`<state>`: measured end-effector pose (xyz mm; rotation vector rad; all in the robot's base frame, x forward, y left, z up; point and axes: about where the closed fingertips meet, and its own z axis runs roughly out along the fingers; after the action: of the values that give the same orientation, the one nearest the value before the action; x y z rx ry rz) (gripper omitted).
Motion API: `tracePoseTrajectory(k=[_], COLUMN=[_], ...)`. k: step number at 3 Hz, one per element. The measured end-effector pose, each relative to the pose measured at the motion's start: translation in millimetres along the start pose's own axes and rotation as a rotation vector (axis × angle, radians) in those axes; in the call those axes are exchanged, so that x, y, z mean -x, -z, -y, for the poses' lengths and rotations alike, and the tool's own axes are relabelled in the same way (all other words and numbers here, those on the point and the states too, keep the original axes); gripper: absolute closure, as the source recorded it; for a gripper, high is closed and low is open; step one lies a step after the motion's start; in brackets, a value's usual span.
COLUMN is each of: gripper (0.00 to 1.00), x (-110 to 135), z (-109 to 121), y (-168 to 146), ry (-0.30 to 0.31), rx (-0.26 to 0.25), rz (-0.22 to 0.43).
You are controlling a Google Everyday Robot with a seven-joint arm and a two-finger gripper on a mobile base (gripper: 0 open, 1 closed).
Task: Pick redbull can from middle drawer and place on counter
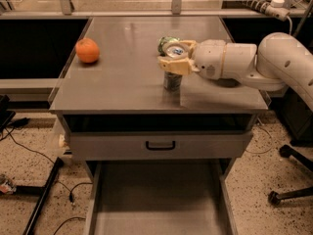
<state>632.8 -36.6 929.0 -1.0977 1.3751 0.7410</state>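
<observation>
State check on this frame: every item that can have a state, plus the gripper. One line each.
redbull can: upright, standing on the counter.
gripper: over mid-counter, shut on the redbull can's upper part.
middle drawer: pulled out, open.
drawer front with black handle: looks shut.
green can: on the counter behind the redbull can, mostly hidden; pose unclear.
orange: whole, resting on the counter's left side.

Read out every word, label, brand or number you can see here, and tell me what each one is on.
No text is readable.
redbull can, on the counter, hand clamped round its top: print too dark to read.
green can behind it: label unreadable.
orange, drawer front: no markings.
</observation>
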Motion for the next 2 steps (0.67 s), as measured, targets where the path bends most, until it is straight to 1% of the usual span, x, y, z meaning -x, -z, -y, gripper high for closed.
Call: tracePoseTrajectory(k=[1,2], gripper=[0.81,0.57], x=[0.0,0.0], z=[0.0,0.0], y=[0.0,-0.1], ry=[0.000,0.000], rx=[0.000,0.000], rz=[0.000,0.000])
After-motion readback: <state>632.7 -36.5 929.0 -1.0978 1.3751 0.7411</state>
